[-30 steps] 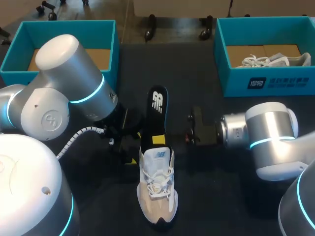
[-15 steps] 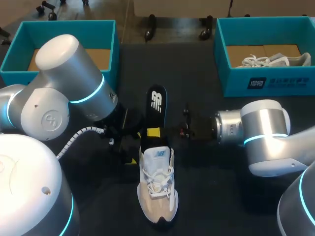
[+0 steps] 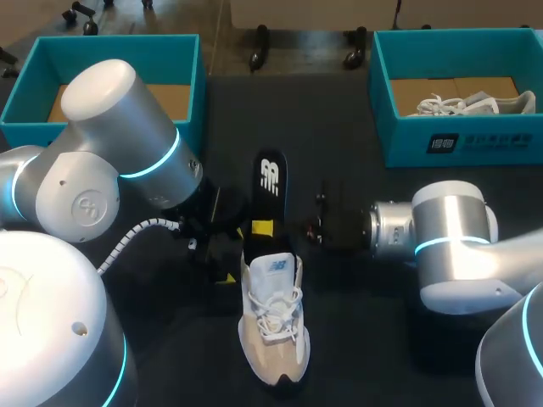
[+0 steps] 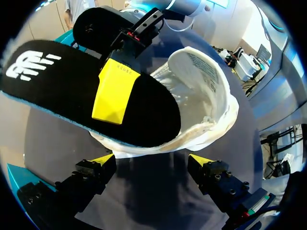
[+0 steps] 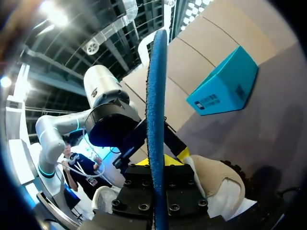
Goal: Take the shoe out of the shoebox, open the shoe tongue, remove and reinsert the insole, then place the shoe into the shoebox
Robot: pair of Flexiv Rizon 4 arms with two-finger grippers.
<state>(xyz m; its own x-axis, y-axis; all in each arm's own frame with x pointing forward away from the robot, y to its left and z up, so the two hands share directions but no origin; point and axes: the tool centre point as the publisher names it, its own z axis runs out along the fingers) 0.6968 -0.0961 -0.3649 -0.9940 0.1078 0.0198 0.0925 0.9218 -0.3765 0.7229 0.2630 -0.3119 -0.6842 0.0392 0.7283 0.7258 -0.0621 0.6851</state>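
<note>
A white and beige shoe (image 3: 271, 326) lies on the dark table, toe toward the front edge. Its black insole (image 3: 270, 188) sticks out of the heel opening toward the back. My right gripper (image 3: 264, 227) comes in from the right and is shut on the insole just behind the shoe's opening. In the right wrist view the insole (image 5: 157, 110) stands edge-on between the fingers, with the shoe (image 5: 218, 184) beside it. My left gripper (image 4: 152, 163) is open just behind the shoe's heel (image 4: 206, 108), touching nothing; the right arm's yellow fingertip (image 4: 115, 91) presses on the insole (image 4: 53, 84).
An open teal shoebox (image 3: 127, 47) stands at the back left. Another teal shoebox (image 3: 462, 140) at the back right holds a second shoe (image 3: 462, 104). My left arm's bulky joints (image 3: 110, 153) crowd the table's left side.
My right gripper has closed on the insole, and its arm has shifted a little to the left. The left arm and the shoe stay put.
</note>
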